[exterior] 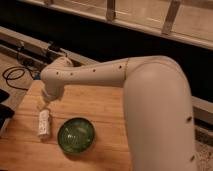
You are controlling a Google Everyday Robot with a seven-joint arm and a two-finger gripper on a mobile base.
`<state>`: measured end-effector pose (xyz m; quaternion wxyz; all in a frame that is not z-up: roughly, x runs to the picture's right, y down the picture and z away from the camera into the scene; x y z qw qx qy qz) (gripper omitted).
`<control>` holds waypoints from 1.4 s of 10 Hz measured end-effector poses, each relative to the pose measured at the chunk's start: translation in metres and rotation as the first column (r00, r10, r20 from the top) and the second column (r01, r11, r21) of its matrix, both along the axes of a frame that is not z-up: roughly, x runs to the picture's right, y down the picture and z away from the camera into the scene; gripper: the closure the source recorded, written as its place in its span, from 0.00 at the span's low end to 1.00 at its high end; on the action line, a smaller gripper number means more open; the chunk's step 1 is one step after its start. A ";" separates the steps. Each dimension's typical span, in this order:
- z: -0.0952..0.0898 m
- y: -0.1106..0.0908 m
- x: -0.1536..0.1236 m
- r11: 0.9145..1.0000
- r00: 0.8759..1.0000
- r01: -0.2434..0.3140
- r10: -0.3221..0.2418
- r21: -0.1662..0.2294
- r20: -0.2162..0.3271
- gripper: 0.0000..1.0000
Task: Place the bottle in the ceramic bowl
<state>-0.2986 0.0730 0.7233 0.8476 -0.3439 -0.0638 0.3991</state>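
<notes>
The bottle, small, slim and white, lies on its side on the wooden table near the left edge. Just right of it sits the ceramic bowl, round and glossy green, with nothing in it. My gripper hangs at the end of the white arm, directly above the bottle's far end and well above it. It is open and holds nothing. The arm reaches in from the right and its bulky upper part fills the right side of the view.
Black cables coil on the floor left of the table. A dark object sits at the left edge. A metal rail and a dark wall run behind the table.
</notes>
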 end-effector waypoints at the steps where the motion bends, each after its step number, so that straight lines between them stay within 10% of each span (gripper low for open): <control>1: -0.004 -0.001 -0.019 0.998 0.997 0.064 -0.064 0.017 -0.033 0.35; 5: -0.011 0.008 -0.054 0.966 0.950 0.258 -0.252 0.012 -0.182 0.35; 8: 0.008 0.024 -0.042 0.962 0.928 0.271 -0.269 -0.028 -0.259 0.35; 14: 0.034 0.058 -0.031 0.979 0.959 0.172 -0.192 -0.109 -0.210 0.35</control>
